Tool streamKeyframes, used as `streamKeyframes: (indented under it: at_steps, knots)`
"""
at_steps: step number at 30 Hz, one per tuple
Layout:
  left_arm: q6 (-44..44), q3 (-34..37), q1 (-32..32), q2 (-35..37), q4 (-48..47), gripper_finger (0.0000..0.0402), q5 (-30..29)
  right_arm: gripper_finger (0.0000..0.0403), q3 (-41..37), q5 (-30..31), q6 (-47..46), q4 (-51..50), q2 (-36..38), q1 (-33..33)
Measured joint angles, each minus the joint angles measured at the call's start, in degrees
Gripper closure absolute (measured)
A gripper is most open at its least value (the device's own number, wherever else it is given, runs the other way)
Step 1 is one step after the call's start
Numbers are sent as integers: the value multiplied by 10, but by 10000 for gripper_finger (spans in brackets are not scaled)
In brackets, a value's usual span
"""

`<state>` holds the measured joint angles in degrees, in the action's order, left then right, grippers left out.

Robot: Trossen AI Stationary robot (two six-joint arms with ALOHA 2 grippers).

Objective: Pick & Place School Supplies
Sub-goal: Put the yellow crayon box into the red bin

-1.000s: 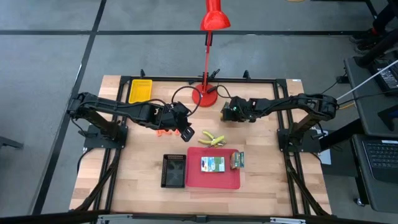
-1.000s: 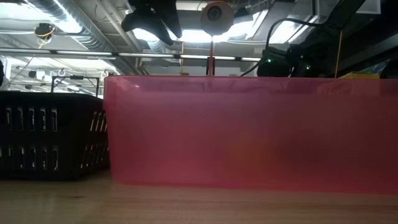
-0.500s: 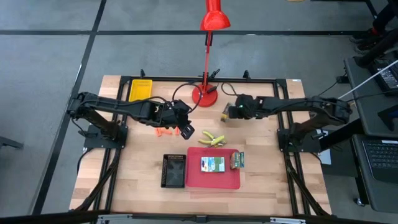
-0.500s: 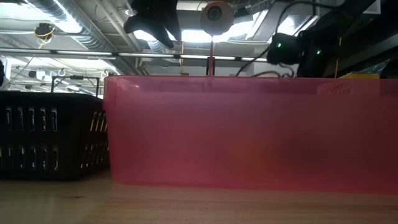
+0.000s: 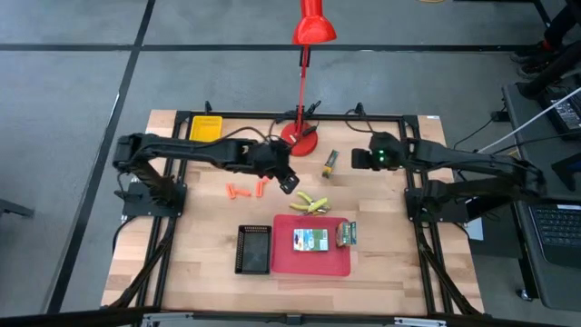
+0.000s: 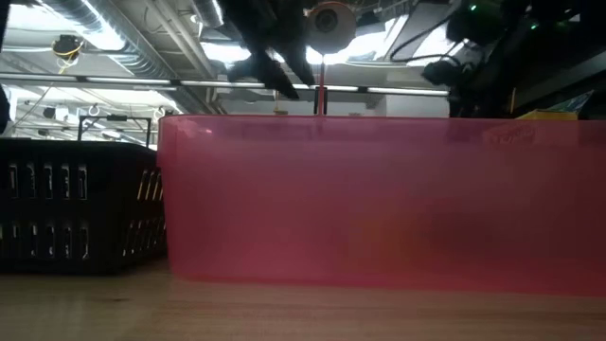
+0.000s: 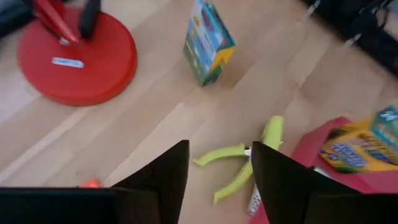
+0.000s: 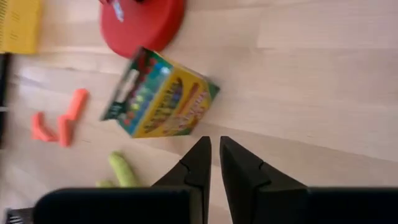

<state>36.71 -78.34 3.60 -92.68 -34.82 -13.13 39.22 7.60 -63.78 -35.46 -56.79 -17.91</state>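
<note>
Evidently the scissors-like tool [image 7: 242, 167] is light, stiff and thin, lying flat on the worktop [image 5: 381, 263] just beyond the left gripper [image 7: 219, 171], so it is probably best pinched across the joint between its two green handles. That gripper hangs above it with fingers parted and holds nothing. The right gripper [image 8: 214, 160], nearly clenched and empty, sits close to the right of the loose crayon box [image 8: 160, 94].

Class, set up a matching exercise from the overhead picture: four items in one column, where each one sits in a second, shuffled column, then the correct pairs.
Items:
1. crayon box
2. orange sticks
3. scissors-like tool
4. yellow tray

Places:
A. at the table's far left corner
B. just above the red tray
C. beside the red lamp base
D. on bare wood left of the left gripper

Pairs: 1-C, 2-D, 3-B, 4-A
</note>
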Motion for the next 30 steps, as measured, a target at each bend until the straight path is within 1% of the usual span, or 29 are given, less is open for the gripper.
streamKeyframes:
  at_steps: [4, 8, 12, 16, 19, 25, 28, 30]
  knots:
    - [-20, -39, 22, -62, 3, 206, 14, 362, 0, 4, -1, -28, 44, 0]
    - [-42, -108, 37, -125, 4, 188, 28, 362, 0, 6, -1, -45, 74, 0]
    - [-58, -185, 48, -181, 7, 179, 37, 362, 1, 5, -2, -49, 93, 0]
    - [-48, -235, 57, -227, 0, 178, 42, 362, 1, 6, -2, -56, 108, 0]
    - [-23, -255, 63, -246, 0, 178, 44, 362, 1, 10, -2, -59, 113, 0]
    - [33, -259, 77, -267, 4, 178, 44, 362, 1, 21, 0, -57, 119, 0]
    - [45, -261, 83, -275, 15, 178, 43, 362, 1, 21, 8, -57, 119, 0]
    - [46, -259, 88, -281, 5, 178, 43, 362, 1, 21, 13, -57, 119, 0]
